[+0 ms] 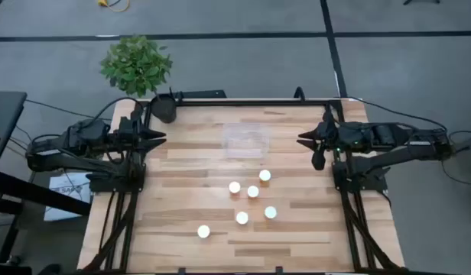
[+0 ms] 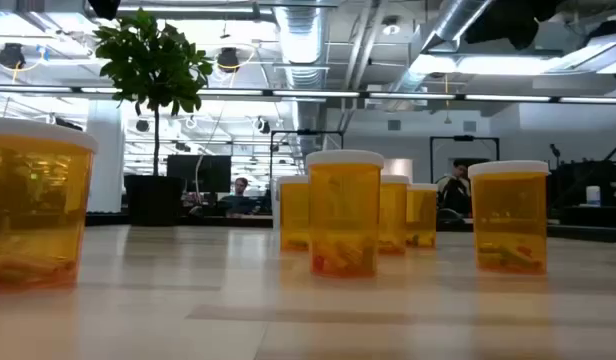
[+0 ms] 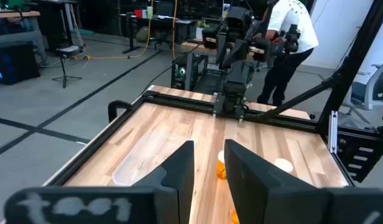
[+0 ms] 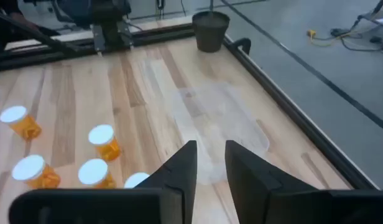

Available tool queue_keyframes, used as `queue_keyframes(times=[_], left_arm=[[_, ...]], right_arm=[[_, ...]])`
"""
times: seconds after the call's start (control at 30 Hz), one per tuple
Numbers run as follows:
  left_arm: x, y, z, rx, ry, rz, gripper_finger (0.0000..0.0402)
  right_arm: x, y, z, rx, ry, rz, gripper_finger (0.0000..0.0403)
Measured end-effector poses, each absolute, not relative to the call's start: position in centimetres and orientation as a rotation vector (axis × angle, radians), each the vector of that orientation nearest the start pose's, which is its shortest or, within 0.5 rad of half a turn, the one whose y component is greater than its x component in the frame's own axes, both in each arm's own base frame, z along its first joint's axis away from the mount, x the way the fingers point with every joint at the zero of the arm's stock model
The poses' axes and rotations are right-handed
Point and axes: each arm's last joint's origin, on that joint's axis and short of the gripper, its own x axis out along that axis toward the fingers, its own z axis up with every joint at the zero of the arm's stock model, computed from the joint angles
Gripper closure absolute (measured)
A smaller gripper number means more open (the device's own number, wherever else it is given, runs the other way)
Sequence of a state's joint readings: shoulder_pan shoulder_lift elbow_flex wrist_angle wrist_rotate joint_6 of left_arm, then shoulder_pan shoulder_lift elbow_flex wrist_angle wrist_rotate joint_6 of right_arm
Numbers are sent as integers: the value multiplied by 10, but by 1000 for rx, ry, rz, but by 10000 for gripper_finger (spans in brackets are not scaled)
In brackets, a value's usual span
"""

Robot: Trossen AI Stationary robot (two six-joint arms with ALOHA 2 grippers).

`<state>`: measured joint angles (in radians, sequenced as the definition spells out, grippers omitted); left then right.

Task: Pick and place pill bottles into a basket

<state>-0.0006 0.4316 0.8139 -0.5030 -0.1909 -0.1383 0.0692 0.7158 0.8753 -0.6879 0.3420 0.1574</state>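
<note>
Six pill bottles with white caps and orange bodies stand upright on their bases on the wooden table, in a loose group with one apart toward the near left. They show up close in the low view. The clear basket sits on the table at the far middle and also shows in the right wrist view. My left gripper waits at the table's left edge. Its fingers stand a little apart and empty in the left wrist view. My right gripper waits at the right edge, likewise a little open and empty.
A dark round plant pot with a green plant stands at the table's far left corner. A black frame runs round the table. People sit in the room beyond the table; a person in white stands behind the right arm.
</note>
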Motion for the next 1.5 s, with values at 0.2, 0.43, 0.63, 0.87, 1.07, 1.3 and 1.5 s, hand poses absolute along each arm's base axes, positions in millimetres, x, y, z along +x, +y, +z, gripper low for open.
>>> queue_keyframes(times=[0.2, 0.43, 0.63, 0.87, 1.07, 1.3, 1.5], left_arm=[[81, 5, 349, -126, 107, 198, 324], [81, 5, 349, -127, 107, 198, 324], [81, 5, 349, -126, 107, 198, 324], [81, 5, 349, -127, 107, 198, 324], [81, 5, 349, -127, 107, 199, 324], [81, 5, 349, -126, 107, 198, 324], [81, 5, 349, -126, 107, 198, 324]], right_arm=[[141, 0, 323, 30, 529, -305, 327], [145, 0, 322, 29, 540, -304, 327], [155, 1, 318, 25, 557, -307, 326], [173, 3, 309, 88, 602, -293, 326], [189, 6, 296, 138, 682, -261, 325], [203, 9, 283, 148, 766, -208, 286], [212, 11, 273, 162, 829, -164, 212]])
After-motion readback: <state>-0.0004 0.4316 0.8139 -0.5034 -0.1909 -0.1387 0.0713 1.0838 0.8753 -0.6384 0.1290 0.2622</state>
